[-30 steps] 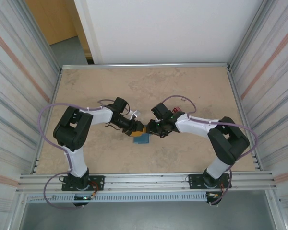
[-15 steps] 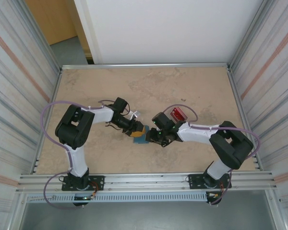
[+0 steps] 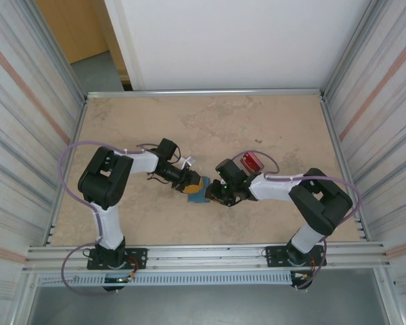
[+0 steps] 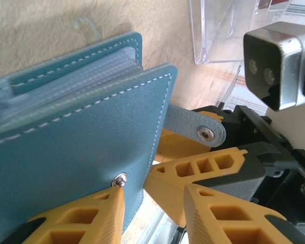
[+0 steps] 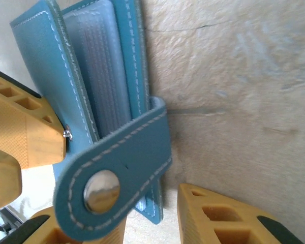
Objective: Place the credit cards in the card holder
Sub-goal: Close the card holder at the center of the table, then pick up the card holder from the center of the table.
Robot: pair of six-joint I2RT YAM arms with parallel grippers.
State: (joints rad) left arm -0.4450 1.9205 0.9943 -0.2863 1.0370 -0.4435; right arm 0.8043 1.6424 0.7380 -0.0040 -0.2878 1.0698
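1. The holder [image 3: 197, 197] sits mid-table [image 3: 189, 122], its covers slightly parted and grey-blue pockets showing.
2. The left gripper [image 4: 155, 195] is at the holder's left. Its jaws are released, and the front cover leans on one finger without being pinched.
3. The right gripper [image 5: 152, 218] is at the holder's right, jaws also apart. The tab [image 5: 112, 178] lies across one finger, and the other finger is clear of it.
4. Both grippers' fingers crowd the holder's tab edge.
5. A clear case [image 4: 218, 35] lies beyond the holder, behind the right gripper. A red card [image 3: 252, 162] shows in it, apart from the holder.
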